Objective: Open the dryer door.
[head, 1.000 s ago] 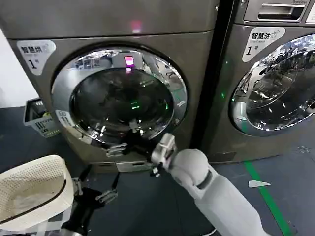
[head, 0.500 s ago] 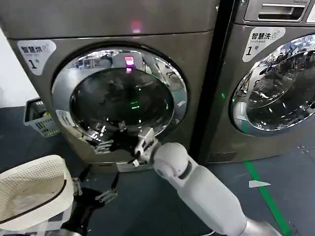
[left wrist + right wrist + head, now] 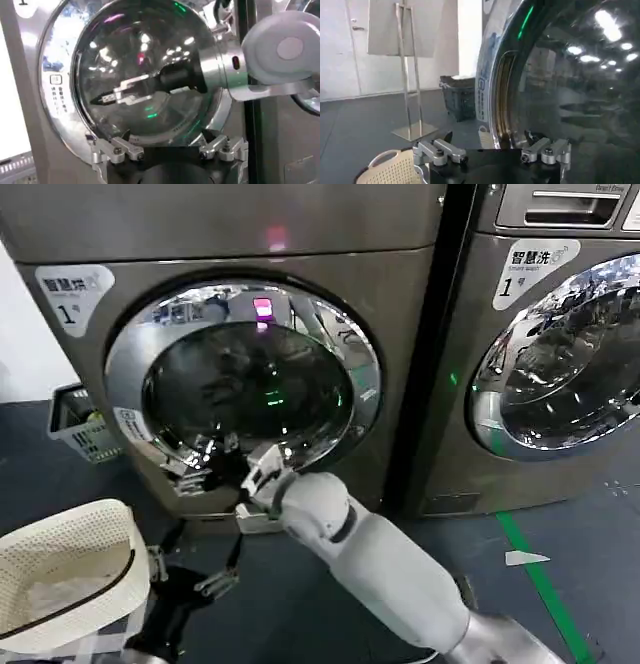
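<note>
The dryer door [image 3: 245, 379] is a big round porthole with a wide chrome ring and dark bulging glass, and it sits flush in the left machine. My right gripper [image 3: 198, 467] is open at the door's lower left rim, its white arm reaching in from the lower right. In the right wrist view the chrome ring [image 3: 490, 75] and a narrow gap behind it run between the spread fingers [image 3: 440, 151]. The left wrist view shows the door [image 3: 145, 75] with the right gripper [image 3: 103, 99] crossing the glass. My left gripper [image 3: 188, 574] hangs open low near the floor, apart from the door.
A second chrome-ringed machine [image 3: 560, 364] stands to the right. A pale woven basket [image 3: 60, 574] sits at the lower left, with a dark crate [image 3: 75, 429] beside the dryer. A green line [image 3: 540, 584] marks the floor. A metal stand [image 3: 410, 75] is farther off.
My right gripper has slid left along the bottom of the door, from under its middle to its lower left rim. The door and my left arm have stayed put.
</note>
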Tool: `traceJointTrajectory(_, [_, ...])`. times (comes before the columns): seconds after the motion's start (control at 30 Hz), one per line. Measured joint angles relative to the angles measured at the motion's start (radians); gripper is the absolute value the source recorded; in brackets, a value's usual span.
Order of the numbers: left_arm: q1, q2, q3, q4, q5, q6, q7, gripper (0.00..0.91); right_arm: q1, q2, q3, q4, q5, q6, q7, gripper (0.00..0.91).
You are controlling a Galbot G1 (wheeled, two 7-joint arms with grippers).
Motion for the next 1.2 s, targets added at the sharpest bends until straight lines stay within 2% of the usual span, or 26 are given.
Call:
traceJointTrajectory(0.83, [0.008,-0.009,0.020,0.004,0.013,-0.008,-0.004,0.907,0.067,0.146,-0.011,-0.189,-0.029,0.024,0.014,0.907])
traceJointTrajectory(1.2, [0.010,-0.012,0.025,0.001,0.014,-0.011,-0.007,0.907,0.086,0.159,-0.023,-0.266,-0.045,0.032,0.017,0.907])
